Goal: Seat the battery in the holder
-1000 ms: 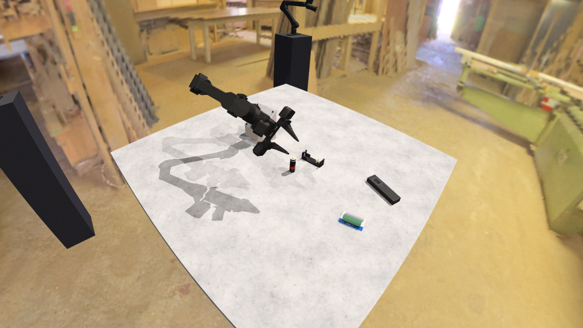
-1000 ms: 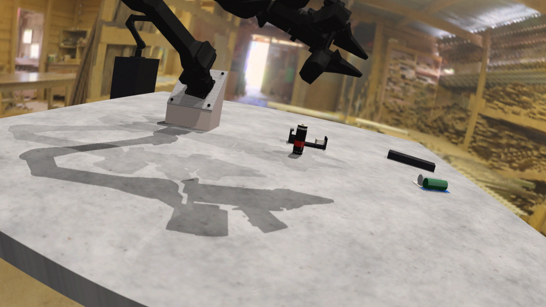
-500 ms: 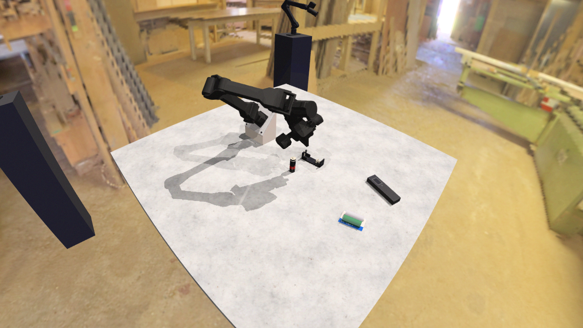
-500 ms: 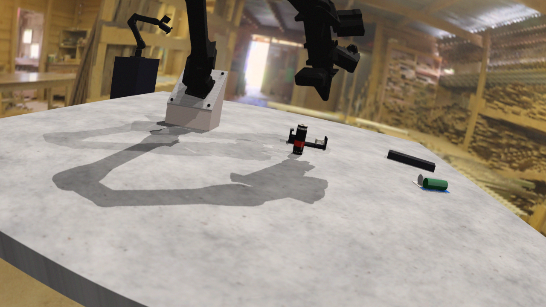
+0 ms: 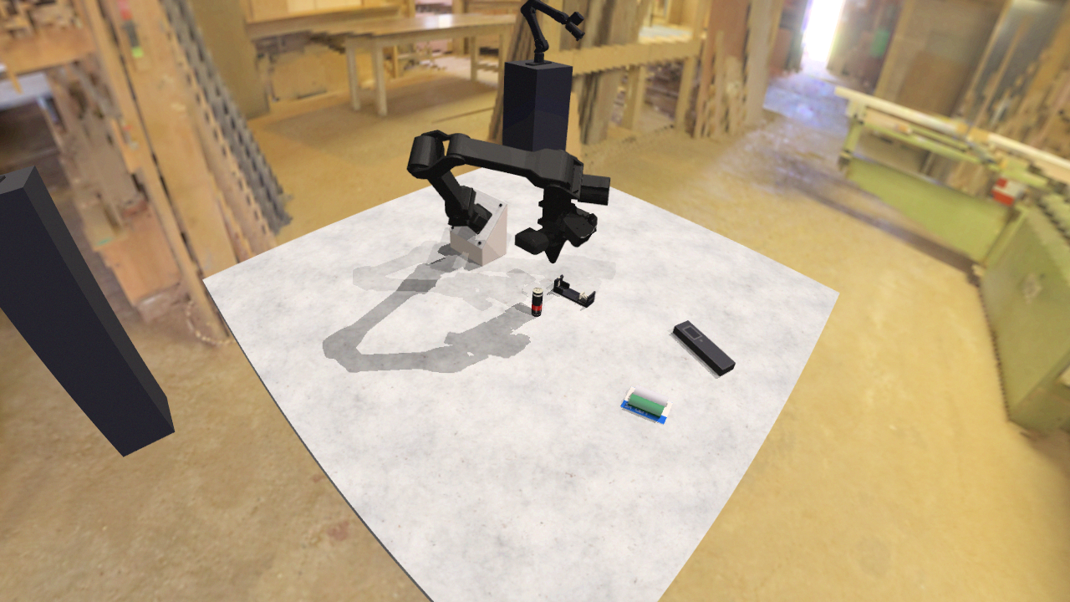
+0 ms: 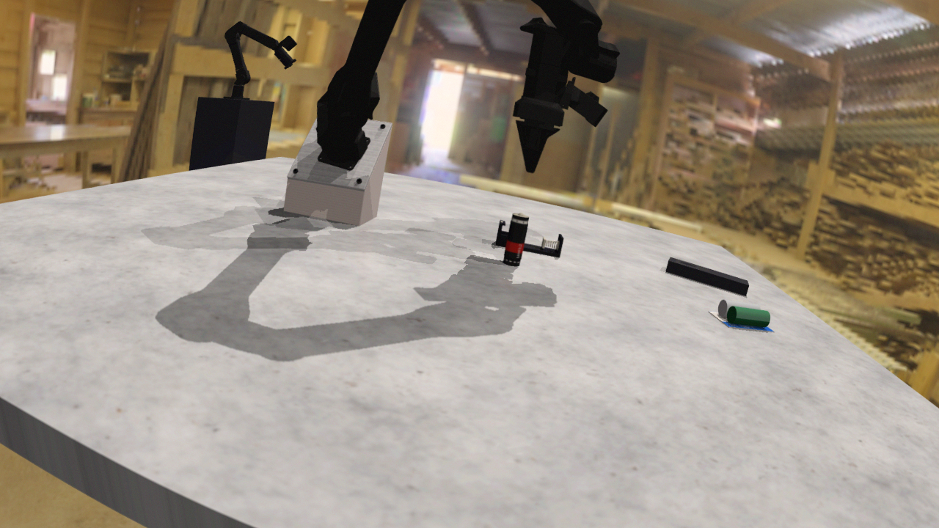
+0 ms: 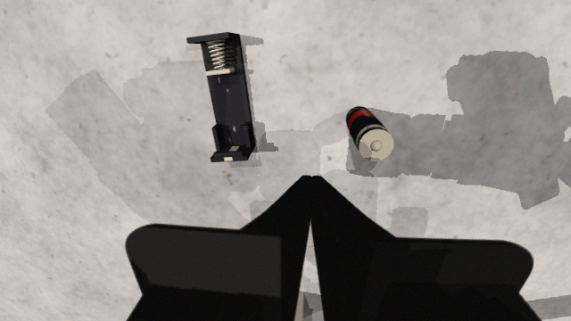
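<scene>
The battery [image 5: 536,302] [image 6: 515,240] [image 7: 367,132] is being supported upright on the desk [image 5: 478,464] [image 6: 394,420] [image 7: 290,27], terminal end uppermost, just beside the black holder [image 5: 574,293] [image 6: 538,249] [image 7: 232,104] and outside it. The jaws [image 5: 552,259] [image 6: 530,170] are being held clenched with nothing between them, pointed downward above the desk and apart from the battery.

The spring [image 6: 550,243] [image 7: 218,55] is being presented at one end of the holder; the lip [image 7: 229,156] is apparently being formed by the opposite end, though its exact shape is not being resolved clearly in the wrist view.

The approach stage is judged to be in progress, with seating not yet begun. The jaws are being required to open before the battery is approached.

The battery is being assessed as a stiff, smooth cylinder, fairly dense for its size and likely to roll if tipped. A grip around the sides, at or slightly above mid-body, is being recommended, with both end faces left free for seating. Light, even pressure is being advised, since the glossy wrap may slip. The spring is being judged compliant and the holder light, so the flat end is being intended to compress the spring gently while the terminal end is being lowered under the lip without force.
</scene>
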Robot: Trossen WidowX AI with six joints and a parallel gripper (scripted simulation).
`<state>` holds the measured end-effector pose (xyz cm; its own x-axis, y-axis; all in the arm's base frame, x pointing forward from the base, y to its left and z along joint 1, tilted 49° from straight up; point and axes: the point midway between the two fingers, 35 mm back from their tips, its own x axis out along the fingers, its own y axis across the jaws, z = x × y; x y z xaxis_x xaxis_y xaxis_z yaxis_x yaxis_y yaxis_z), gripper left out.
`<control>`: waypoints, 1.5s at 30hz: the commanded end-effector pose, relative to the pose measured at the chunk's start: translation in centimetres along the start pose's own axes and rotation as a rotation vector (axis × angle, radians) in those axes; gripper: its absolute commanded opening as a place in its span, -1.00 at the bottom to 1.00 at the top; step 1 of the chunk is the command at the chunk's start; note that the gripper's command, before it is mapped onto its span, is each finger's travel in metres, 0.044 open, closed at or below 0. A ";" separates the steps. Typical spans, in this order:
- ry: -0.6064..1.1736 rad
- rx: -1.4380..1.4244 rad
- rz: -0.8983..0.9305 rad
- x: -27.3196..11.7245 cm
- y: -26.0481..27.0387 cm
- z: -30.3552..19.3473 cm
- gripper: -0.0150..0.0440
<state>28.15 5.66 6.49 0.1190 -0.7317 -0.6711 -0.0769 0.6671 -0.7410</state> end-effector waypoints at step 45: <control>0.003 -0.004 -0.017 7.8 -5.3 0.1 -0.49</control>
<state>29.62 -3.10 4.67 0.1197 -0.7397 -0.6622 -0.0754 0.6583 -0.7490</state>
